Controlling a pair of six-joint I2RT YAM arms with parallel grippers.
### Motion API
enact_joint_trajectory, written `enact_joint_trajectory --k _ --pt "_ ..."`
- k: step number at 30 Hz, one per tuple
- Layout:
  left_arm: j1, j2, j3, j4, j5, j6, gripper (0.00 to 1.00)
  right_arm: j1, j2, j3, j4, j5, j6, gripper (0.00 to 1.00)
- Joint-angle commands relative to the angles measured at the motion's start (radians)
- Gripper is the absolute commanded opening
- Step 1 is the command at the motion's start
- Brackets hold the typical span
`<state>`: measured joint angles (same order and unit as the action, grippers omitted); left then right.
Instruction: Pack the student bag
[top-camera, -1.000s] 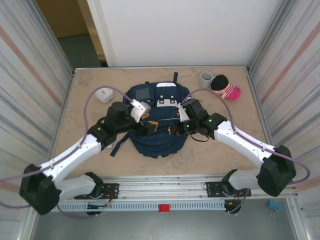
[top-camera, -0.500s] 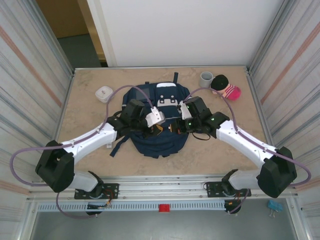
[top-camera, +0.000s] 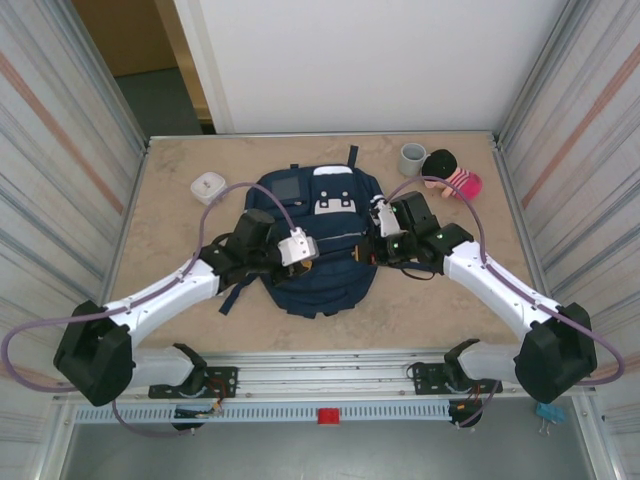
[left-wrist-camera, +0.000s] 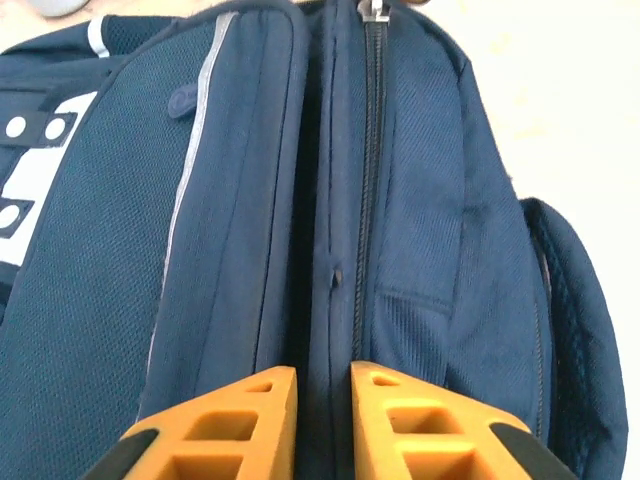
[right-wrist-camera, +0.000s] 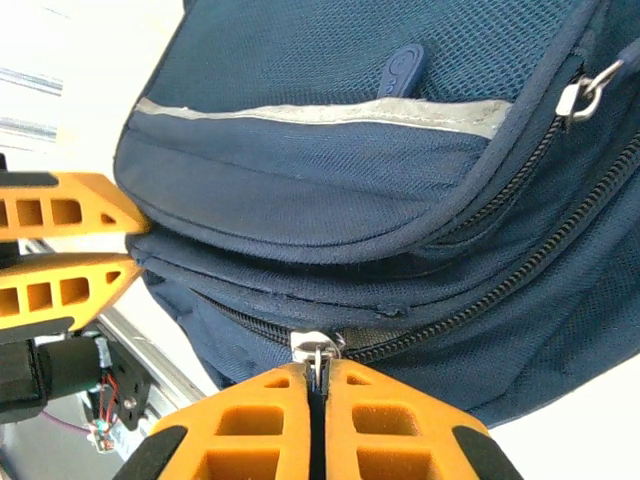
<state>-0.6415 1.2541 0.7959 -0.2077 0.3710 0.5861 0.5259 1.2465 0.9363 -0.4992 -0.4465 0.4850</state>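
Both arms are at the backpack (top-camera: 312, 285) — the left gripper (left-wrist-camera: 322, 385) is slightly open at its seam fabric, the right gripper (right-wrist-camera: 318, 378) is clenched on a zipper pull (right-wrist-camera: 317, 348).

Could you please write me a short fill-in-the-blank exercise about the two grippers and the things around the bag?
1. The right gripper is shut on the metal zipper ____ of the student bag.
2. The left gripper is slightly open at the bag's fabric, and its fingers are ____ in colour.
3. The grey cup stands near the table's far ____ corner.
4. The small white box lies on the bag's ____ side.
Missing words: pull; orange; right; left.
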Motion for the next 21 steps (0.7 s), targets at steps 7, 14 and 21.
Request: enact_joint_trajectory --k 7,14,21 --pt "-0.095 -0.015 0.061 0.020 -0.057 -0.140 0.66 0.099 0.009 0.082 0.051 -0.088 -0.053 0.00" --pt "-0.132 0.070 0.115 0.068 -0.106 -0.145 0.45 0.106 -0.005 0.108 0.059 -0.122 -0.060 0.00" --pt "-0.133 0.083 0.095 0.073 -0.131 -0.077 0.03 -0.008 -0.019 0.055 0.013 -0.055 -0.051 0.00"
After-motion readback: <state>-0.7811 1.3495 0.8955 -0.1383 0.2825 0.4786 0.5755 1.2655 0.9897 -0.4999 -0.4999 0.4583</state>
